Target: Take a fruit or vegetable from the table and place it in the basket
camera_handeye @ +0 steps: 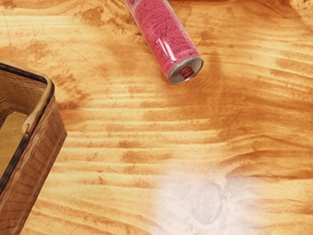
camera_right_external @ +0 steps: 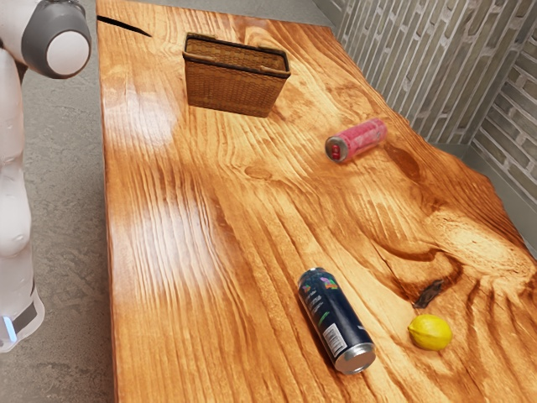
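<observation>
A yellow lemon (camera_right_external: 430, 332) lies on the wooden table, toward the exterior view's lower right, beside a dark can. The brown wicker basket (camera_right_external: 232, 86) stands upright at the table's far part in the exterior view, its top open. In the wrist view one corner of the basket (camera_handeye: 41, 152) appears, with a bare patch of its inside. Part of the white arm is at the exterior view's upper left, off the table's edge; the gripper is out of that picture.
A dark can (camera_right_external: 334, 321) lies on its side next to the lemon. Between basket and lemon, a pink can (camera_right_external: 357, 140) lies on its side; the wrist view has this pink can (camera_handeye: 167, 41) near the basket. A brick wall rises behind the table (camera_right_external: 180, 336).
</observation>
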`<state>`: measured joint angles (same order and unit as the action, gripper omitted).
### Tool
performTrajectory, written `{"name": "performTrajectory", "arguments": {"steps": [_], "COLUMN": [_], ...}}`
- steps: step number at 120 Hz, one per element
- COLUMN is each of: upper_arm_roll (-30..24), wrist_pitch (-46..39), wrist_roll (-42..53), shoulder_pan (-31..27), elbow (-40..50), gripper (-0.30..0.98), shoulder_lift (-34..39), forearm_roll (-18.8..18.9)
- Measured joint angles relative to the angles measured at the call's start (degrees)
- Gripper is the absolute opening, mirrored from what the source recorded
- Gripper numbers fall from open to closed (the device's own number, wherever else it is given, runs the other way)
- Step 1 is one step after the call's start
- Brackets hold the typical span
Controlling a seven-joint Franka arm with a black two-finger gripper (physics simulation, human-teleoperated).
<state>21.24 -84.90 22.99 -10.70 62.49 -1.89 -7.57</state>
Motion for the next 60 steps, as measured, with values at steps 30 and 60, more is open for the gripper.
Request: {"name": "performTrajectory", "arguments": {"steps": [30, 60], "upper_arm_roll": [-1.4, -4.0], "wrist_pitch": [-3.7, -5.6], "wrist_roll": [4.5, 7.4], "shoulder_pan": [13.8, 28.0], "elbow": [0.1, 0.4], "gripper": [0.67, 0.67], "shoulder_lift": [-6.4, -7.2], "forearm_roll": [-1.8, -0.6]}}
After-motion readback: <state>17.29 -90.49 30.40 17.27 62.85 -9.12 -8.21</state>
